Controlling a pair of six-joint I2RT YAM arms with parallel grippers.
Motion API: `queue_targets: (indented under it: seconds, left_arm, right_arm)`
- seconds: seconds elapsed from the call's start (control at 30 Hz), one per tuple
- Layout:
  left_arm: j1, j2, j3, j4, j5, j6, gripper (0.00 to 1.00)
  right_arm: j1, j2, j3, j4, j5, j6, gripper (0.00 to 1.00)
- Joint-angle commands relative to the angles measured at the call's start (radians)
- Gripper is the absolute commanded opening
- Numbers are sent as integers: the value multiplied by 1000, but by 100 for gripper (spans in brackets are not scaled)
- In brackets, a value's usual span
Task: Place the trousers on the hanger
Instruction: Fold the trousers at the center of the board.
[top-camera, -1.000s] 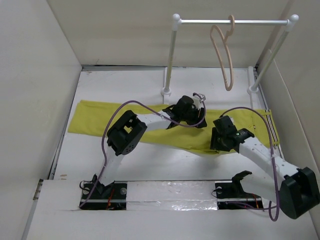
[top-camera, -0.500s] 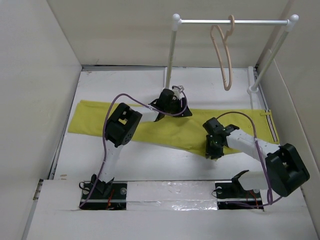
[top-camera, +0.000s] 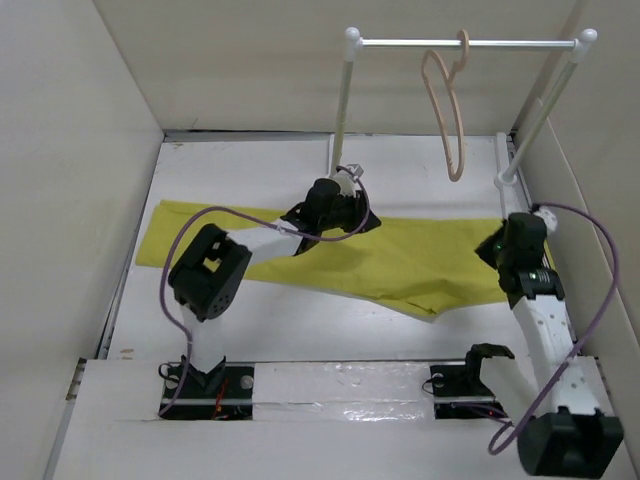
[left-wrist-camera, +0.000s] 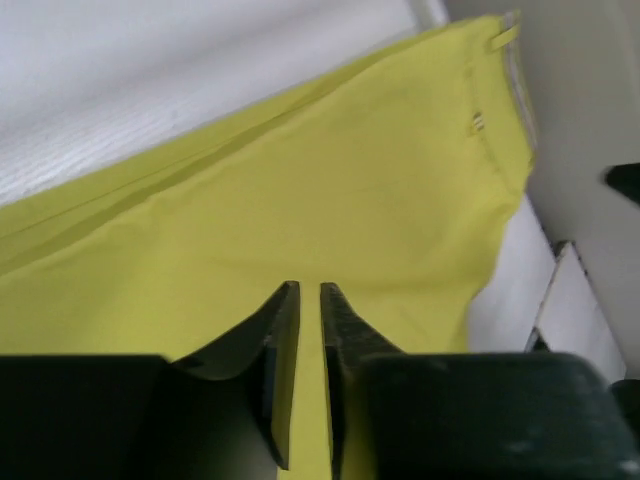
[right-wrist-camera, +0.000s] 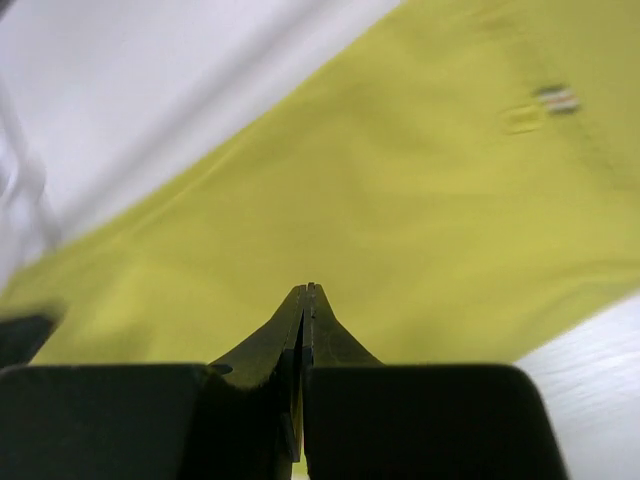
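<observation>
The yellow-green trousers (top-camera: 420, 265) lie flat across the table from left to right. The pale hanger (top-camera: 447, 110) hangs by its hook from the rail at the back, apart from both arms. My left gripper (top-camera: 368, 220) hovers over the far edge of the trousers near their middle. In the left wrist view the trousers (left-wrist-camera: 350, 180) fill much of the frame, and the left gripper (left-wrist-camera: 310, 288) is shut to a thin slit with no fold seen pinched. My right gripper (top-camera: 490, 250) is over the trousers' right end. In the right wrist view the right gripper (right-wrist-camera: 308, 288) is shut tight above the trousers (right-wrist-camera: 400, 200).
A white rail stand (top-camera: 465, 43) rises at the back, its feet (top-camera: 332, 183) just beyond the trousers. Pale walls (top-camera: 70, 180) close in the table on the left, right and back. A small striped belt loop (right-wrist-camera: 555, 100) marks the waist end.
The right arm swung from the trousers' middle to their right end and its jaws shut. The left gripper shifted slightly left along the far edge and shut.
</observation>
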Motion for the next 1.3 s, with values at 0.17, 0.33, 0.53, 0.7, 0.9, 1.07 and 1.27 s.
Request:
queue_targets:
  seconds: [0.17,0.33,0.53,0.7,0.9,1.07,1.27]
  left_arm:
    - [-115,-363,-86,103,-177,82,0]
    - [-125,-423,-124,143,-193,70,0]
    - [-145,-429,-122,150,-186,67,0]
    - [-145,-394,-115,152,-183,62,0]
    - [-145,-357,-107,150,-188,59,0]
    - [-145,-326,-101,149,-183,53,0]
    - [-145,-317,-96,115,-229,59,0]
  right_arm:
    - [-580,-65,-227,195,-11,-102,0]
    - [-817,39,-260,233,-38,-130,54]
    - [-998,105,-324,377,-244,-151,90]
    - [-1018,232,-313,457,-414,-139,82]
    - [-994,337,-367,655,-512,-61,77]
    - [-958,409,-413,817,-492,62,65]
    - [-938,516,-418,983,-521,99,9]
